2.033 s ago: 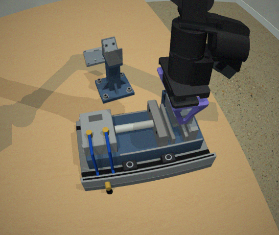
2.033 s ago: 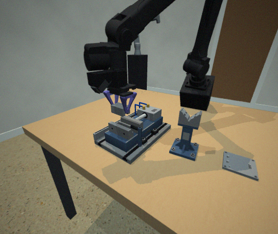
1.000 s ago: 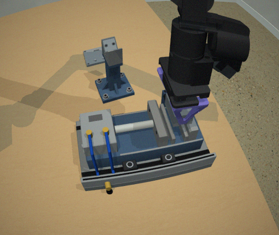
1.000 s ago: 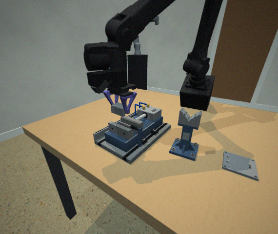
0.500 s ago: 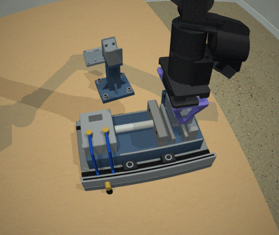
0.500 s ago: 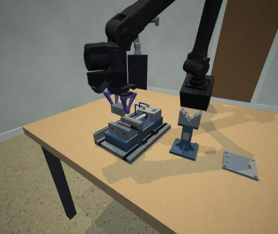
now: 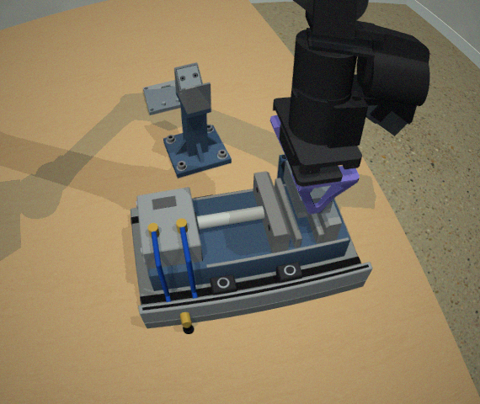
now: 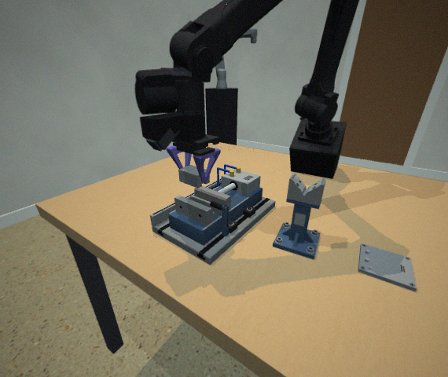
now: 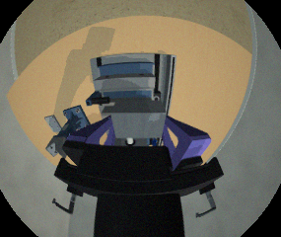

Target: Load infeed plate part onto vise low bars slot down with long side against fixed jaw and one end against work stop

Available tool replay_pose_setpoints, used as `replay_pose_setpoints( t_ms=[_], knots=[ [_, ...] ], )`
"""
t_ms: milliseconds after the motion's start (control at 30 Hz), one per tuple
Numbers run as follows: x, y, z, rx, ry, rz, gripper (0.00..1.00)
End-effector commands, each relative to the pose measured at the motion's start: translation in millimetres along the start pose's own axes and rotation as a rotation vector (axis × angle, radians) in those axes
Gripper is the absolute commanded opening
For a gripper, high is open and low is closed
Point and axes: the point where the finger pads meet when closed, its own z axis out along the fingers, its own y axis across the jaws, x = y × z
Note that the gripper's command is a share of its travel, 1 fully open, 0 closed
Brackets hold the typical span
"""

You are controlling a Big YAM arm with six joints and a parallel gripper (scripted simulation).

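My gripper point(image 8: 193, 165), with purple fingers, is shut on the grey part point(image 8: 187, 175) and holds it a little above the open vise point(image 8: 212, 210), over the jaw end. In the wrist view the part point(image 9: 136, 121) sits between the fingers with the vise point(image 9: 132, 79) right beyond it. In the top view the gripper point(image 7: 318, 195) hangs over the gap between the moving jaw point(image 7: 270, 213) and the fixed jaw point(image 7: 329, 221). The arm hides most of the part there. I cannot tell which way the slot faces. I cannot make out the work stop.
The air cylinder point(image 7: 168, 219) with its rod point(image 7: 232, 215) and two blue hoses lies at the vise's other end. The V-block point(image 8: 305, 190) stands on its post beside the vise. The infeed plate point(image 8: 387, 265) lies bare beyond it.
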Motion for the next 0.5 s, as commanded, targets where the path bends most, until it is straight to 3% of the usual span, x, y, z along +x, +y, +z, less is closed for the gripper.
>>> replay_pose_setpoints(
  t_ms=[0,467],
  knots=[
    [-8.4,5.6,2.1,-0.002,-0.014,-0.011,0.0],
    [-11.7,6.1,0.2,-0.001,-0.018,-0.014,0.0]
  ],
)
